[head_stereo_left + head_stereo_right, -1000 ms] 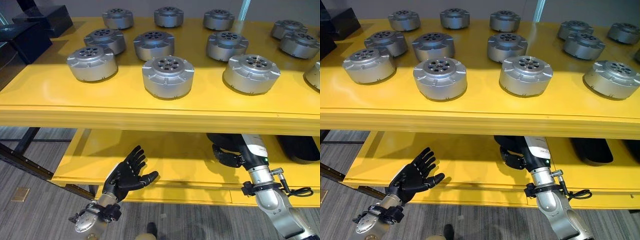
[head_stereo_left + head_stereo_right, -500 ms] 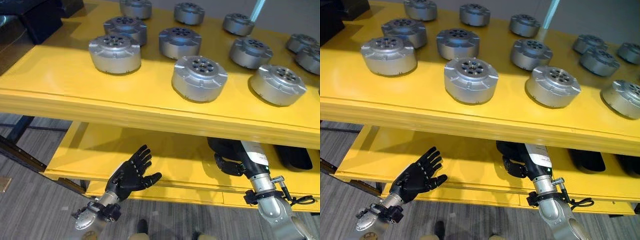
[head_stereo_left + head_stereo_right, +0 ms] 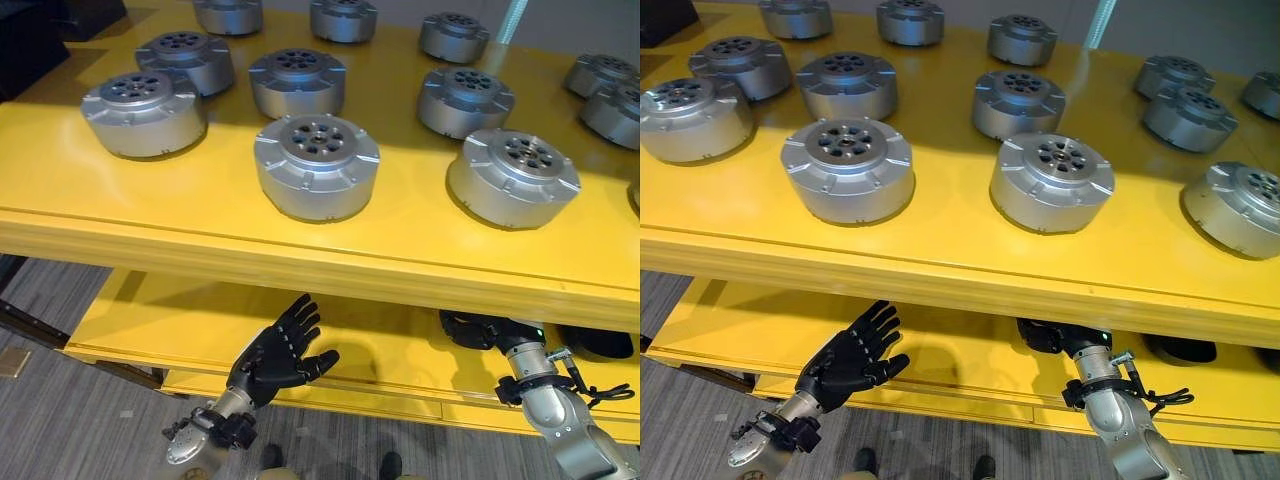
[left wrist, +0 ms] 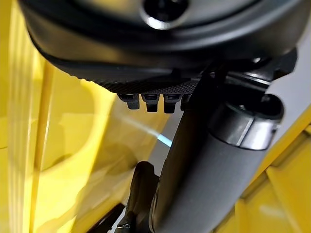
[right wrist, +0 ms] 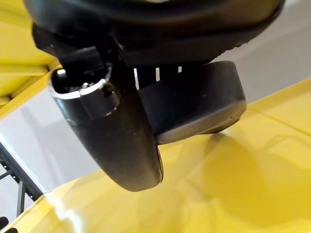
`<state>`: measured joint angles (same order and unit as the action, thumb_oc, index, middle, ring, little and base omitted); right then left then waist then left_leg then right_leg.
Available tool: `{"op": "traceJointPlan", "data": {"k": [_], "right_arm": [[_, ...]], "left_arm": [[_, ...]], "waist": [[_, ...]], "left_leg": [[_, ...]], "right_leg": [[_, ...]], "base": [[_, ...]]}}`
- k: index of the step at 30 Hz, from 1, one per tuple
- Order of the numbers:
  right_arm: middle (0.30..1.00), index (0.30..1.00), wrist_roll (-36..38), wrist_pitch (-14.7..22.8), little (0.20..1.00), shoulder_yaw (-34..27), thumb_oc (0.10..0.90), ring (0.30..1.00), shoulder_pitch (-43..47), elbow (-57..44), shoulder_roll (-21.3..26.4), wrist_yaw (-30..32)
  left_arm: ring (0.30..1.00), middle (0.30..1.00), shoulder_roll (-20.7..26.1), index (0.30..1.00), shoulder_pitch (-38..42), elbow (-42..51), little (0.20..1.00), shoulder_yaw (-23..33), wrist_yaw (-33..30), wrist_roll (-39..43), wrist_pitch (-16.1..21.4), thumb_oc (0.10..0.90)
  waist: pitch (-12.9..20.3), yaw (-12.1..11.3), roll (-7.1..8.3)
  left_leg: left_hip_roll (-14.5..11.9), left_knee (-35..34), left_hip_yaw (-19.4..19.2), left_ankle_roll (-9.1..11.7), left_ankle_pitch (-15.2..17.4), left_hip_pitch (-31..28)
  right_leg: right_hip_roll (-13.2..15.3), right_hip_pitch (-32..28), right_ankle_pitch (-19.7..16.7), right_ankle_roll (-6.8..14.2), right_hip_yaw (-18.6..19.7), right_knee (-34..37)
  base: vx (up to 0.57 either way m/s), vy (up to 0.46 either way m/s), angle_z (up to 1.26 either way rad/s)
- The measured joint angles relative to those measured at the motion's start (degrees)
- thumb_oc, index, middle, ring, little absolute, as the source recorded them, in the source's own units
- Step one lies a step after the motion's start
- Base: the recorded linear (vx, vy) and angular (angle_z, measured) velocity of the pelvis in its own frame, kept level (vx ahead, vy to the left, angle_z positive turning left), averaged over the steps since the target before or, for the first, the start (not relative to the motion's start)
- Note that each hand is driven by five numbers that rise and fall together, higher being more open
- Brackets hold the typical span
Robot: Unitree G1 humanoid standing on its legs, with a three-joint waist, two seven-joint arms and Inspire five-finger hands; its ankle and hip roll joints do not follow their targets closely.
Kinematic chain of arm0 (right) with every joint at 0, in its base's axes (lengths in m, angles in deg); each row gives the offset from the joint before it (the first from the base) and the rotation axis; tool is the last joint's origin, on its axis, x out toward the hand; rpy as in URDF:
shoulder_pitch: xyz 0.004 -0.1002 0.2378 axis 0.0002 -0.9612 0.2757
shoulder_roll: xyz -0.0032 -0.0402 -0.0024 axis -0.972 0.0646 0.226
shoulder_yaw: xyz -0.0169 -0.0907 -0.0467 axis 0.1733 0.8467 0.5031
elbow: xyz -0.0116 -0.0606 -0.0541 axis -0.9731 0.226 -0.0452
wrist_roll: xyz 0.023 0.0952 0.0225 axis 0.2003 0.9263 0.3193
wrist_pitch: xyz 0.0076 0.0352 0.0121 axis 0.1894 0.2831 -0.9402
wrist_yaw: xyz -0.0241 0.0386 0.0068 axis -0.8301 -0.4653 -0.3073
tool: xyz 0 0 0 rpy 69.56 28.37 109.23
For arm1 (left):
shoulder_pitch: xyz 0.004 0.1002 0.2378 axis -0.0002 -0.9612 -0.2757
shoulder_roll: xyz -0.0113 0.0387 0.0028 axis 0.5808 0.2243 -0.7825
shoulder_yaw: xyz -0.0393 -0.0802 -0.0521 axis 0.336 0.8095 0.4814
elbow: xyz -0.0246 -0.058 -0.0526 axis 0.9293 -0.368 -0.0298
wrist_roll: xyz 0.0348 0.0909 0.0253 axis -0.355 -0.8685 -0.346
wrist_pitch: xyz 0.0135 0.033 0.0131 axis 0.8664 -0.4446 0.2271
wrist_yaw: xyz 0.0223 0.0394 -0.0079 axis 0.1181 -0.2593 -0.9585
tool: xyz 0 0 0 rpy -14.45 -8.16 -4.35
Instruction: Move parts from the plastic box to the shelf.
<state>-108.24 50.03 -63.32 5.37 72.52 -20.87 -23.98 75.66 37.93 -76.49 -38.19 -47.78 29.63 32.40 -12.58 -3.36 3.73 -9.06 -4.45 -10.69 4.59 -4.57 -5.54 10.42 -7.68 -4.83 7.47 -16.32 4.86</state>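
- Parts: round silver metal discs, each with a flanged rim and a ring of holes in the top face, stand on the top deck of the yellow shelf [image 3: 300, 255], above both hands. The nearest one [image 3: 317, 165] sits almost directly above the left hand; another [image 3: 512, 178] sits above the right hand. More stand in rows beyond them, each apart from its neighbours.
- Black part [image 5: 194, 104]: a dark rounded object lies on the lower deck of the shelf, directly at the right hand [image 3: 1065, 338]. It is not now being placed or released.
- Right hand state: it reaches under the top deck, which hides the fingers in the head views. The right wrist view shows the hand's own bent thumb and fingers, but whether the hand is clamped on anything cannot be told.
- Left hand [image 3: 275, 355]: fingers spread and straight, holding nothing, hovering just in front of the lower deck's front edge.
- Handling judgement, silver discs: they look like solid machined metal, so likely heavy, rigid and smooth-sided. The best hold is probably across the rim, with fingers and thumb on opposite sides under the flange. Slipping is the main risk.
- Handling judgement, black part: it appears stiff and matte. Its weight cannot be judged.
- Orientation: every silver disc lies flat, holed face up, its short axis vertical. Being round, none has a long axis. The black part's heading cannot be told.
- No plastic box is identified.
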Motion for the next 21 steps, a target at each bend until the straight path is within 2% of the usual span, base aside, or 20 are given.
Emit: {"op": "traceJointPlan", "data": {"k": [8,17,21], "right_arm": [[0.3,0.3,1.4,-1.3,0.3,0.0,0.4,0.3,-0.2,0.0,-0.4,-2.4],[0.3,0.3,1.4,-3.1,0.3,1.6,0.4,0.3,-0.1,0.2,-0.4,-2.8],[0.3,0.3,1.5,-3.3,0.3,2.0,0.4,0.3,1.0,0.2,-1.2,-1.4]], "left_arm": [[1.0,1.0,0.1,1.0,-0.3,0.0,1.0,0.4,0.0,1.4,-1.2,0.9],[1.0,1.0,0.1,1.0,-0.2,0.0,1.0,-0.6,-0.1,1.4,-1.5,0.9],[1.0,1.0,0.3,1.0,0.4,0.0,1.0,-0.6,-0.1,1.4,-1.5,0.9]], "waist": [[0.3,0.2,-0.48],[0.4,0.0,-0.6],[0.3,0.0,-0.58]], "left_leg": [[1.4,0.0,0.0,-0.6,0.9,-0.7],[1.2,0.6,0.7,-0.3,0.7,-0.4],[1.0,1.6,1.1,-0.2,0.6,1.9]], "right_leg": [[1.5,-0.8,0.4,0.7,0.4,-0.5],[1.3,-0.6,1.1,0.9,0.1,-1.6],[1.2,1.6,1.1,0.7,0.0,-2.4]], "base": [[0.02,0.003,0.02],[-0.03,-0.065,0.03],[-0.15,-0.093,0.03]]}}
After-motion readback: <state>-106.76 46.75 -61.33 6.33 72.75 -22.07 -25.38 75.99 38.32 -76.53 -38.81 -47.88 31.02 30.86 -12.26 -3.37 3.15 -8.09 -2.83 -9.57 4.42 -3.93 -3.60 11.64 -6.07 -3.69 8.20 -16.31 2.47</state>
